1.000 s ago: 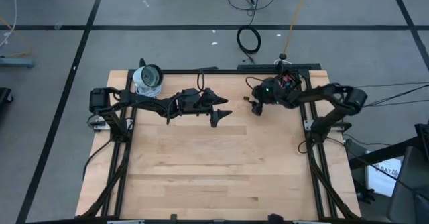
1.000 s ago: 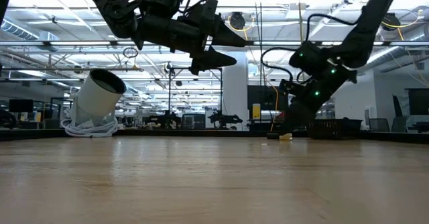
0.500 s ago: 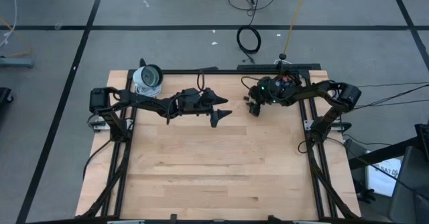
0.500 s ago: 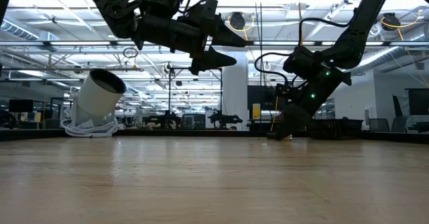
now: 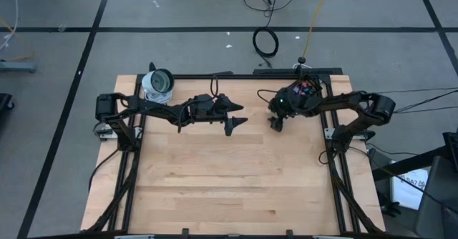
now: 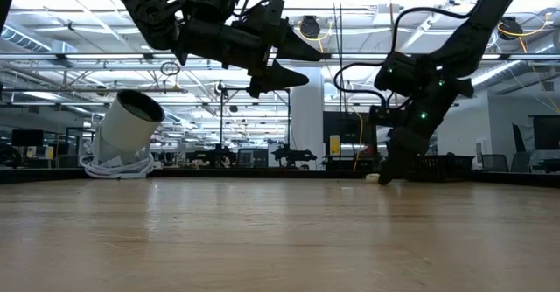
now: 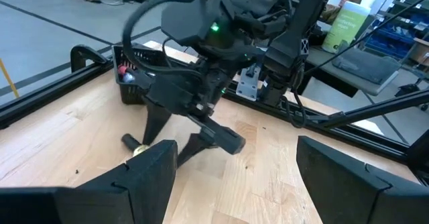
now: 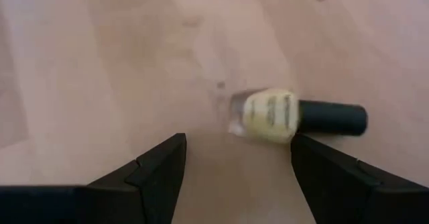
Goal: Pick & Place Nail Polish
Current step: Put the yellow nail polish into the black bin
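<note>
A nail polish bottle (image 8: 298, 117) lies on its side on the bare wood of the table (image 5: 229, 182), pale yellow body and dark cap, close to the far edge on the right side. In my left wrist view it shows as a small yellow and dark shape (image 7: 134, 145) on the wood. My right tool (image 5: 277, 124) points down just above it with its fingers (image 8: 157, 174) spread and nothing between them; in my right wrist view the bottle sits just ahead of my fingertips, not touched. Behind my right tool, at the table's far right corner, stands a dark basket (image 7: 134, 76) with something red in it. My left tool (image 5: 236, 121) hangs above the far middle of the table, released and empty, well apart from the bottle. A white cylinder (image 6: 129, 121) lies tilted on a coil of white cable at the far left corner.
</note>
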`<state>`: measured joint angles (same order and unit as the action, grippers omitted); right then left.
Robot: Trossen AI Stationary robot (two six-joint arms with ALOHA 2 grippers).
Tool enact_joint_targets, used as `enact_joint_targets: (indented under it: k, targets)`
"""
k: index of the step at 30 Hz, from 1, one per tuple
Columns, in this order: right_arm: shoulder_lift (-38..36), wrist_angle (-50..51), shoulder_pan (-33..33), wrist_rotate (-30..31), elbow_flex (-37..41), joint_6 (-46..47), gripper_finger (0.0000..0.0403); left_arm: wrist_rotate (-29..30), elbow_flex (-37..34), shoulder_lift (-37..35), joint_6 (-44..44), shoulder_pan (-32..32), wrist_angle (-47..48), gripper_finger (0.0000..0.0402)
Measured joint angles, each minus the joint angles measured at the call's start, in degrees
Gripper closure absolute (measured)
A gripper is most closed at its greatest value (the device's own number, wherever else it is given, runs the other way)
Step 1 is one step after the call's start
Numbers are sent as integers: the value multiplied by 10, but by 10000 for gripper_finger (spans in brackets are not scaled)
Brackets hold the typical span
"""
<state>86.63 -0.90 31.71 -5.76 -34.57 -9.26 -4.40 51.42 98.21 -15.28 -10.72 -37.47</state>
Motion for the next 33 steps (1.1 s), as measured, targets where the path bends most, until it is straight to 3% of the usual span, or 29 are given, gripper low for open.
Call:
enact_joint_targets:
  k: [16,24,28,33]
  targets:
    - [0,-8,-100,-3,0,31,147,0,0,0,0,0,0,107]
    - [-2,69,-113,7,-3,116,147,0,0,0,0,0,0,107]
    - [-2,105,-113,58,-2,125,147,0,0,0,0,0,0,107]
    - [-1,133,-110,74,-2,157,147,0,0,0,0,0,0,107]
